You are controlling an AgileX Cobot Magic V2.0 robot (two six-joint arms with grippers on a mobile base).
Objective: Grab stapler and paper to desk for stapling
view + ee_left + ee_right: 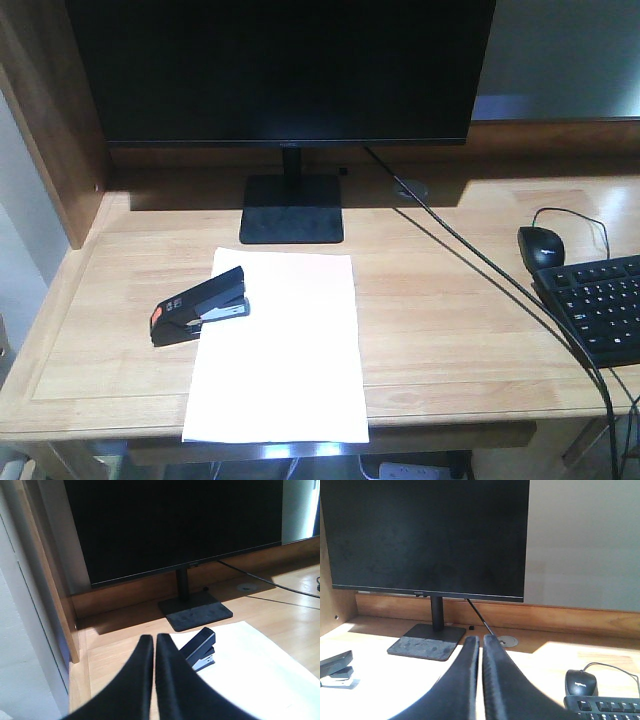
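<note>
Both of my grippers are held out in front of the desk (450, 330) empty, fingers pressed nearly together: my left gripper (154, 642) off the desk, my right gripper (481, 642) further right, toward the mouse (541, 245). From the left, the stapler (198, 306) lies with its nose on the paper's (278, 350) left edge. It looks stiff, compact and fairly heavy; I would pinch it across its black sides. That sheet is light, floppy and lies flat, so an edge seems best.
</note>
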